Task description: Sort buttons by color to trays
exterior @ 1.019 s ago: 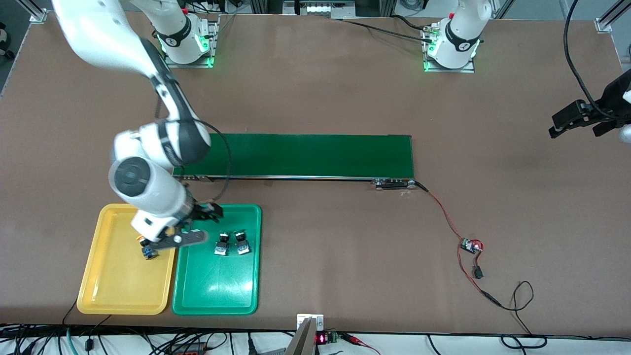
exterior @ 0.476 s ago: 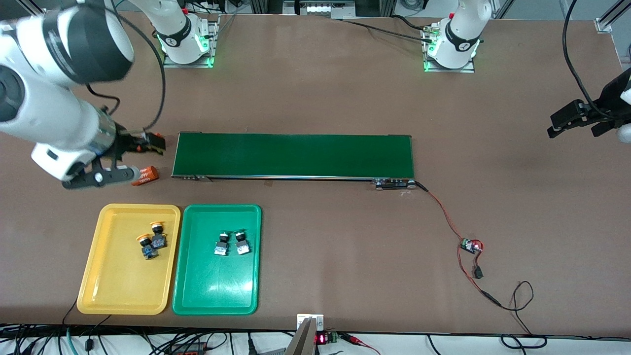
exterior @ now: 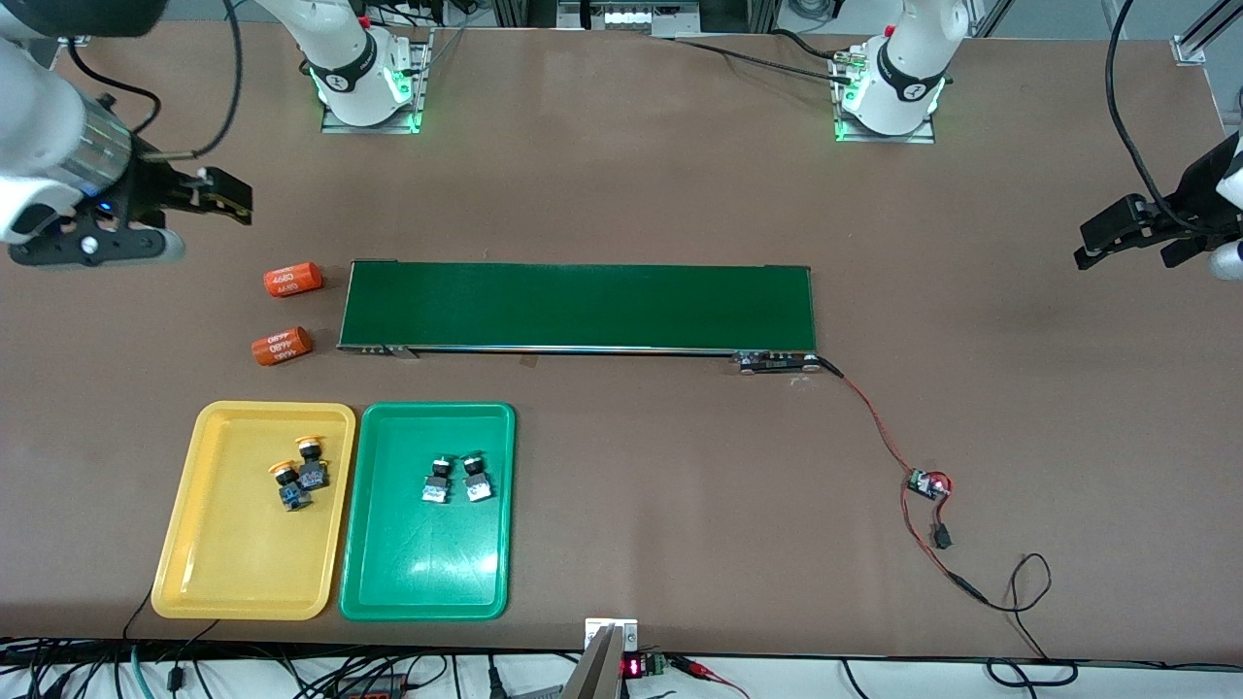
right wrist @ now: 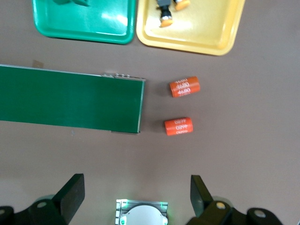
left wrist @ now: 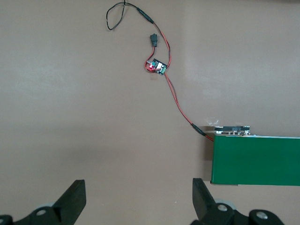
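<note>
A: Four buttons, all in trays. The two orange-capped buttons [exterior: 299,476] lie touching in the yellow tray [exterior: 233,573]; the two green-capped buttons [exterior: 455,478] lie side by side in the green tray [exterior: 427,573].

B: And the trays?

A: Just beside each other near the front edge of the table [exterior: 631,194], toward the right arm's end, the yellow one outermost.

B: What lies around them?

A: Farther from the camera, a long dark green belt [exterior: 579,307]. At its end on the right arm's side lie two orange cylinders [exterior: 285,314], apart from each other. From the belt's end on the left arm's side a red wire [exterior: 874,427] runs to a small circuit board [exterior: 927,483].

B: The grippers?

A: The right gripper [exterior: 189,214] is up over bare table, above the cylinders' corner, jaws wide open, empty. The left gripper [exterior: 1131,235] hangs over bare table at the left arm's end, also open and empty.
</note>
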